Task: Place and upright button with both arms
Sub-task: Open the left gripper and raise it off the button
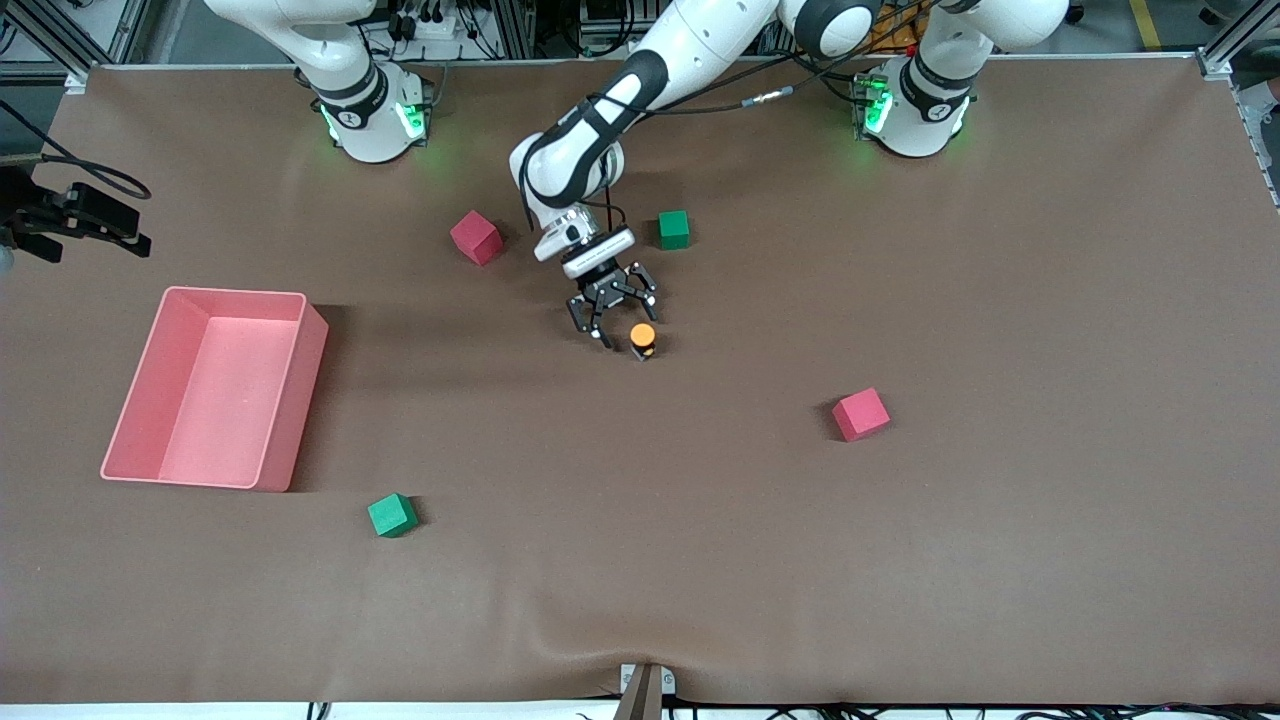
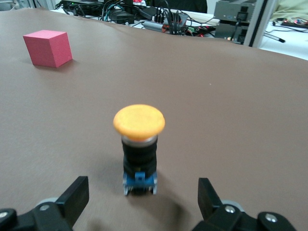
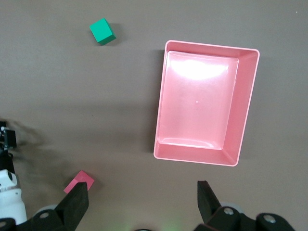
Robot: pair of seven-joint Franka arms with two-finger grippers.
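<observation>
While the button (image 1: pixel 642 339) stands upright on the brown table (image 1: pixel 1000 520) near mid-table, orange cap up, black body and blue base below, the left gripper (image 1: pixel 622 334) sits low right beside it with its fingers spread apart and nothing between them. In the left wrist view the button (image 2: pixel 139 149) stands free in the gap ahead of the two black fingertips (image 2: pixel 74 198), touching neither.

Left arm reaches in from its base to mid-table.

Right gripper (image 3: pixel 142 199): jaws apart, empty, held high over the table at the right arm's end; that arm waits. Its wrist view looks straight down on the pink bin (image 3: pixel 248 106), a green cube (image 3: pixel 102 31) and a red cube (image 3: pixel 80 182).

Other items, front view:
- Pink bin (image 1: pixel 285 400), open side up, toward the right arm's end of the table.
- Red cube (image 1: pixel 475 237) and green cube (image 1: pixel 674 229), both farther from the front camera than the button, one on either side of the left arm's wrist.
- Second red cube (image 1: pixel 860 414), nearer the camera than the button, toward the left arm's end; also seen in the left wrist view (image 2: pixel 48 47).
- Second green cube (image 1: pixel 392 515), nearest the camera, just beside the bin's near corner.
</observation>
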